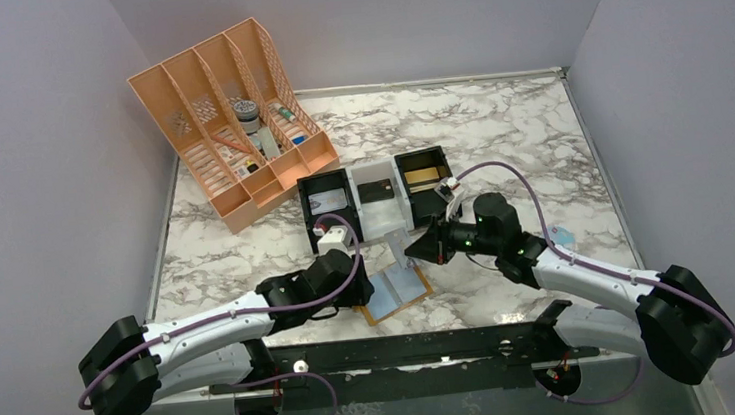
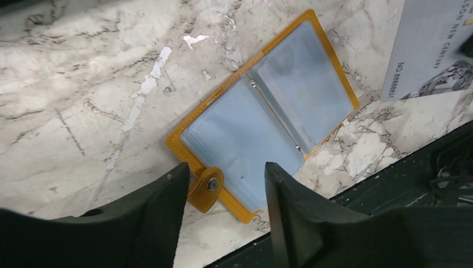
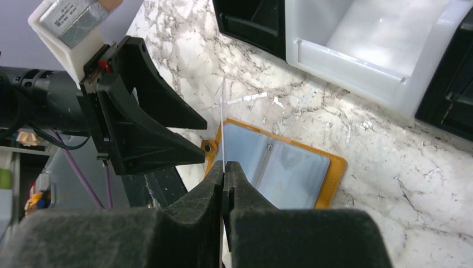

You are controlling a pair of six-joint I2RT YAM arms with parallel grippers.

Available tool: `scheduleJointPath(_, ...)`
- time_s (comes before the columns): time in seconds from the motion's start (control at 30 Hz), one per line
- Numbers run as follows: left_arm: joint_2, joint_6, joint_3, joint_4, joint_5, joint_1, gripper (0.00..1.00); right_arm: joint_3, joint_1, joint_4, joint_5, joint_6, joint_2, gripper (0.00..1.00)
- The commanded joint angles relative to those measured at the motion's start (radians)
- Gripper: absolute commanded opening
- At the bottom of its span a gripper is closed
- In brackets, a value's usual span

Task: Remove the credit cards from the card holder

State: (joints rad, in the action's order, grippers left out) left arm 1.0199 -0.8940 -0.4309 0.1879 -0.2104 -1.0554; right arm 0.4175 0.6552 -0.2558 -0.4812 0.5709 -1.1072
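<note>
Right gripper (image 3: 225,173) is pinching one credit card (image 2: 429,50) by one edge, jaws closed flat against its faces. The card is standing on edge, apart from the card holder (image 2: 268,117) and near the holder's back edge. Card is reading as thin, stiff, light and slick-faced, likely flexing a little but not folding. A pinch along an edge, well in from the corner, is looking like the safest hold, since a corner grip is likely letting it swivel. Card holder is lying open like a book on the marble table (image 2: 83,111), pale blue panels facing up, tan rim showing all round, snap tab (image 2: 207,187) sticking out at the middle of its left edge. Holder is looking soft and light, apt to slide or lift while a card is being drawn from a sleeve, so pinning a panel is seeming wise. Left gripper (image 2: 226,173) is hovering at the holder's left edge, fingers spread either side of the tab, grasping nothing; whether it is touching the holder, cannot tell. Whether more cards are sitting in the sleeves is not showing through the cloudy plastic.
</note>
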Motion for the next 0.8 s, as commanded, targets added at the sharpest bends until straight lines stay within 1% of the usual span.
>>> scheduleJointPath(0.0, -0.035, 0.053, -0.056, 0.116, -0.091, 0.015, 0.59, -0.016, -0.001, -0.081, 0.022, -0.075, 0.032, 0.01)
scheduleJointPath(0.13, -0.039, 0.093, -0.075, 0.138, -0.116, 0.047, 0.73, -0.015, 0.0, -0.121, 0.009, -0.08, 0.031, 0.01)
scheduleJointPath(0.3, -0.088, 0.14, -0.092, 0.171, -0.088, 0.152, 0.86, -0.004, 0.0, -0.138, 0.009, -0.092, 0.038, 0.01)
scheduleJointPath(0.43, -0.131, 0.208, -0.115, 0.161, 0.007, 0.321, 0.89, 0.025, 0.001, -0.116, 0.047, -0.131, 0.052, 0.01)
scheduleJointPath(0.5, -0.132, 0.238, -0.155, 0.172, 0.03, 0.39, 0.9, 0.047, 0.001, -0.103, 0.072, -0.154, 0.056, 0.01)
scheduleJointPath(0.67, -0.089, 0.276, -0.285, 0.207, 0.031, 0.529, 0.95, 0.117, 0.001, -0.085, 0.12, -0.215, 0.044, 0.01)
scheduleJointPath(0.77, -0.081, 0.264, -0.315, 0.217, 0.029, 0.581, 0.96, 0.159, 0.001, -0.083, 0.113, -0.259, 0.028, 0.01)
